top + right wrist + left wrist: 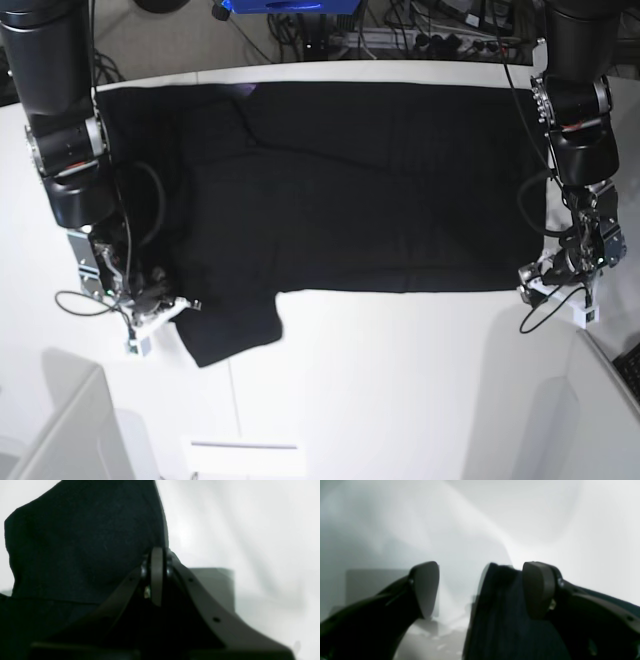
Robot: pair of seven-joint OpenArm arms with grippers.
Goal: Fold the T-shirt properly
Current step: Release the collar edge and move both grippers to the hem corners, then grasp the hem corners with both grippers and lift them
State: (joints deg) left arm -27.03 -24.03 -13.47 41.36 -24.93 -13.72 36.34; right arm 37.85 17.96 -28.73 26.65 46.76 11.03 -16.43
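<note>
Matte black cloth, soft and creased, partly fills my 2 wrist views.
My right pincer [157,580] pinches the T-shirt [340,190] hem; left pincer [480,590] spread at its sleeve; white surface [400,380] bare ahead.

light: even, bright, overhead | shadows: soft grey ones are cast on the table [400,390] | blur: both wrist views are rendered soft, backgrounds washed out | T-shirt [360,190]: detail is lost in black
</note>
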